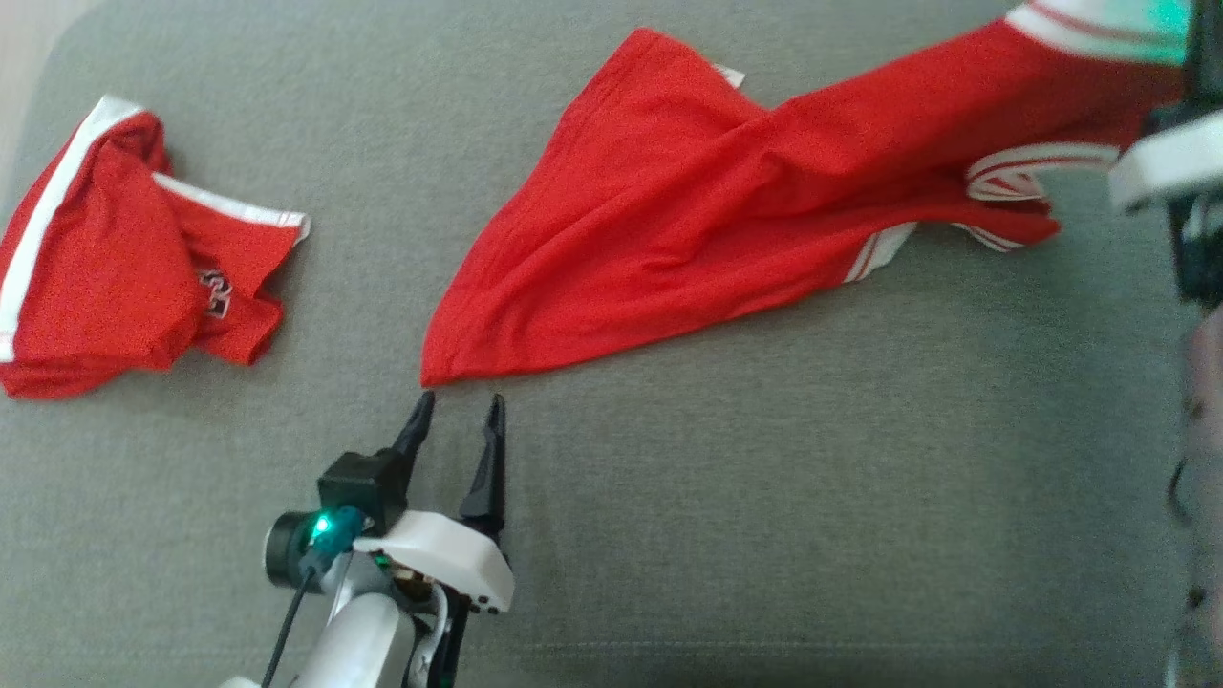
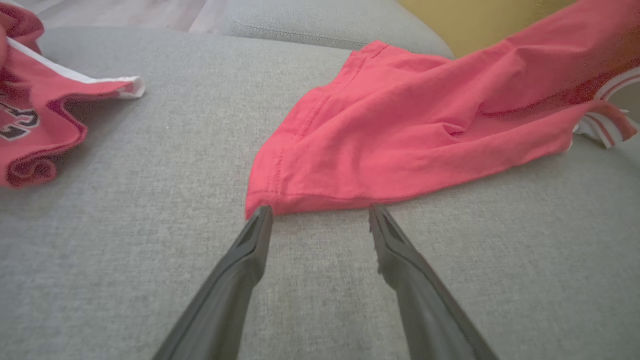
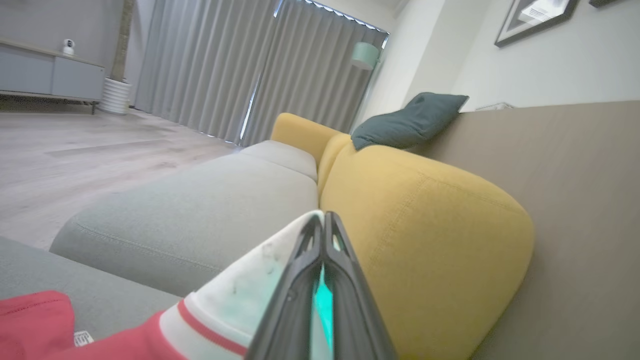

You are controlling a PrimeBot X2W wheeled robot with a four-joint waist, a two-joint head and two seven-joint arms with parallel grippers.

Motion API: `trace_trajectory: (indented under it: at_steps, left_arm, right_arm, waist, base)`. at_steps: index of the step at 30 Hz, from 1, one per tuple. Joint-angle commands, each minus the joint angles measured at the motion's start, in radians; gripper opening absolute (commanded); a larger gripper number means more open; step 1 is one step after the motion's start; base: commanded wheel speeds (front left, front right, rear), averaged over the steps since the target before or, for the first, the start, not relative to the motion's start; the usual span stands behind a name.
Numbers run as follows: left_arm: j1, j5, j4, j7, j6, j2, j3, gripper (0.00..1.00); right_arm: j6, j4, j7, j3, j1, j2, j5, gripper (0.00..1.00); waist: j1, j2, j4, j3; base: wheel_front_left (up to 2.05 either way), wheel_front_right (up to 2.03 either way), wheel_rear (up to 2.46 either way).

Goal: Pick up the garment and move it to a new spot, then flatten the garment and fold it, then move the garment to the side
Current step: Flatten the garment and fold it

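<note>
Red soft-knit garment with white striped trim (image 1: pixel 726 191), stretched across grey woven sofa seat (image 1: pixel 764 535), centre to right. Far left, crumpled second red jersey (image 1: pixel 115 277), well apart. Left hand (image 1: pixel 461 401) spread wide, empty, tips at limp hem corner; risks shoving it away. Right hand (image 3: pixel 325 222) clamped tight on raised white band; could drag hem clear.

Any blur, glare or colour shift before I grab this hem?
Head view: shirt sharp, right edge motion-smeared. Left wrist view: shirt washed to pink, hem crisp by the left gripper. Right wrist view: teal glow inside the shut right gripper.
</note>
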Motion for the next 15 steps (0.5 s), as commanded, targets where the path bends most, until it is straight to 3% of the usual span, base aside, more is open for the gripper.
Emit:
trace_trajectory:
  at_steps: [1, 11, 15]
  left_arm:
    - [-0.024, -0.006, -0.026, -0.005, -0.005, 0.008, 0.025, 1.00]
    - [-0.088, -0.051, -0.062, -0.005, 0.002, 0.008, -0.046, 1.00]
    - [-0.107, -0.077, -0.085, -0.005, 0.017, 0.008, -0.076, 1.00]
  right_arm:
    - [0.007, -0.029, 0.009, 0.023, -0.062, -0.015, -0.001, 0.00]
    - [0.007, 0.107, 0.109, 0.155, -0.374, -0.116, -0.090, 0.00]
    - [0.007, 0.163, 0.109, 0.179, -0.475, -0.121, -0.131, 0.00]
  waist:
    - [0.0000, 0.0000, 0.026, 0.024]
    - [0.0000, 0.0000, 0.200, 0.134]
    - [0.0000, 0.0000, 0.266, 0.164]
  base:
    - [0.00, 0.00, 0.00]
    - [0.00, 0.00, 0.00]
    - [0.00, 0.00, 0.00]
